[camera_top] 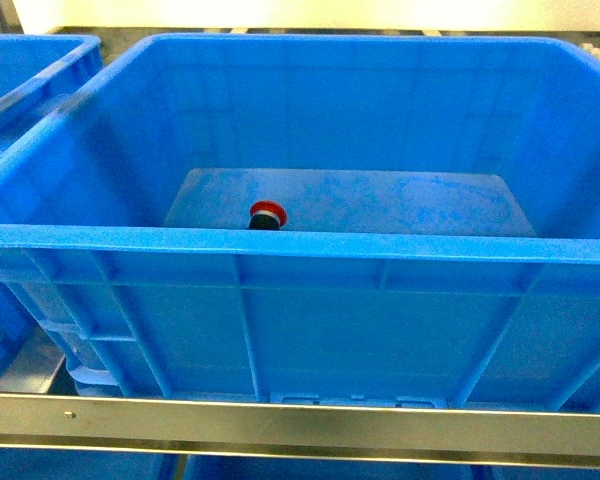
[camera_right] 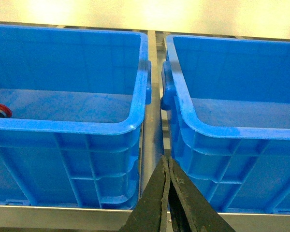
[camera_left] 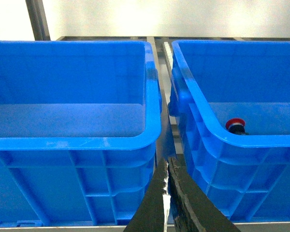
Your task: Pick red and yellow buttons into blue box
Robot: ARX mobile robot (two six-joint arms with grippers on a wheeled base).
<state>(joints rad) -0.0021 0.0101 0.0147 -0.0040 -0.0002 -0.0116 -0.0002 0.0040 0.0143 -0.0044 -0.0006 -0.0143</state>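
Metal shelf rack (camera_top: 300, 415) with a pale front rail carries three deep blue crates side by side; blue box (camera_top: 310, 245) in the middle; left crate (camera_left: 72, 140) and right crate (camera_right: 232, 130) beside it, narrow gaps between.

Lots hidden behind crate walls here

Head view: the red button (camera_top: 267, 214) sits low center, its body mostly hidden behind the blue box (camera_top: 300, 243) near rim. In the right wrist view it's clipped by the left edge. Neighbouring crates (camera_left: 72, 140) run off the frame edges, and both grippers' lower parts are cut at the bottom edge.
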